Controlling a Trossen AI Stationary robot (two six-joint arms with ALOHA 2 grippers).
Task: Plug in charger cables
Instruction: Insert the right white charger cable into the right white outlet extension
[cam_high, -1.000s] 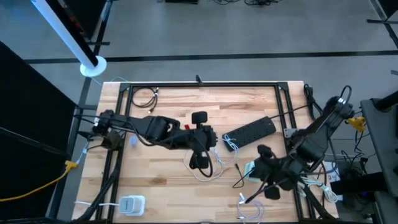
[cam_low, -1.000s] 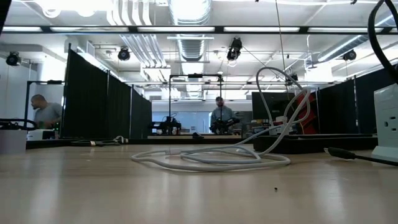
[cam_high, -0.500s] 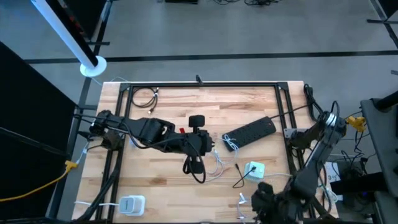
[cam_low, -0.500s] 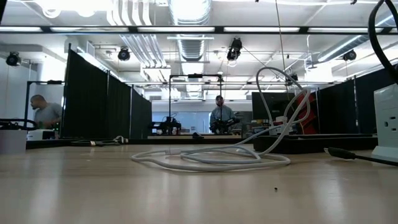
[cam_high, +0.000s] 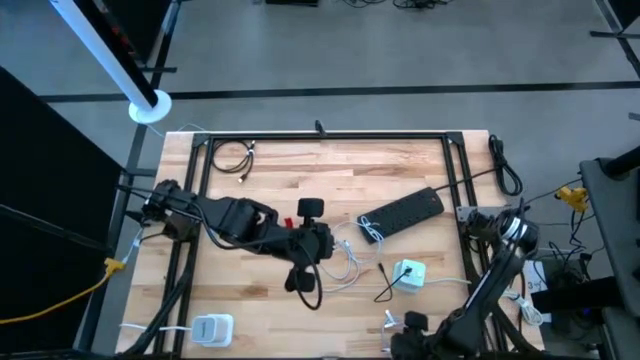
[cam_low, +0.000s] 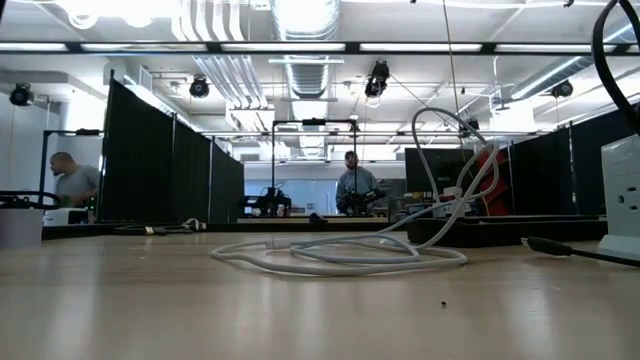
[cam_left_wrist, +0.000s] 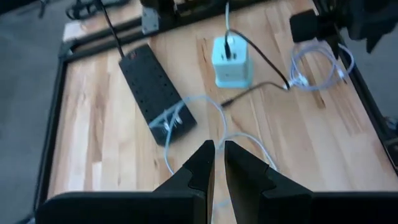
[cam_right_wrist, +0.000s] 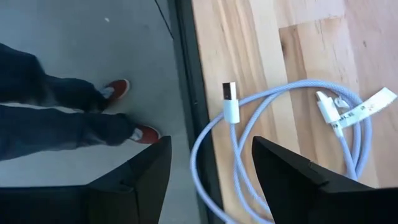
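My left gripper (cam_high: 333, 247) is over the table's middle, slanting down toward the right, shut and empty above a thin white charger cable (cam_left_wrist: 245, 142). That cable loops over the wood (cam_low: 340, 255) and runs to the near end of the black power strip (cam_high: 402, 212). A white charger block (cam_high: 408, 272) stands on the table with a black cable (cam_left_wrist: 261, 59) plugged into it. At the table's near right edge my right gripper (cam_right_wrist: 211, 149) hangs open over a coiled white cable (cam_right_wrist: 348, 134). The coil's USB plug (cam_right_wrist: 231, 102) lies at the table's rim. My left gripper holds nothing between its two fingertips, and the white cable lies on the table below. The fingers slant down from the table's left. The cable lies slack on the wood by the power strip.
A second white charger block (cam_high: 210, 328) sits near left, and a coiled black cable (cam_high: 232, 157) lies far left. A black frame rail (cam_high: 330, 137) borders the table. A person's legs and red shoes (cam_right_wrist: 118, 90) stand on the floor beside the near edge. More people stand in the room behind.
My right gripper has drawn back from beside the white charger block toward the table's near edge, where it stands over the coiled cable. My left gripper has shifted a little toward the near left and turned.
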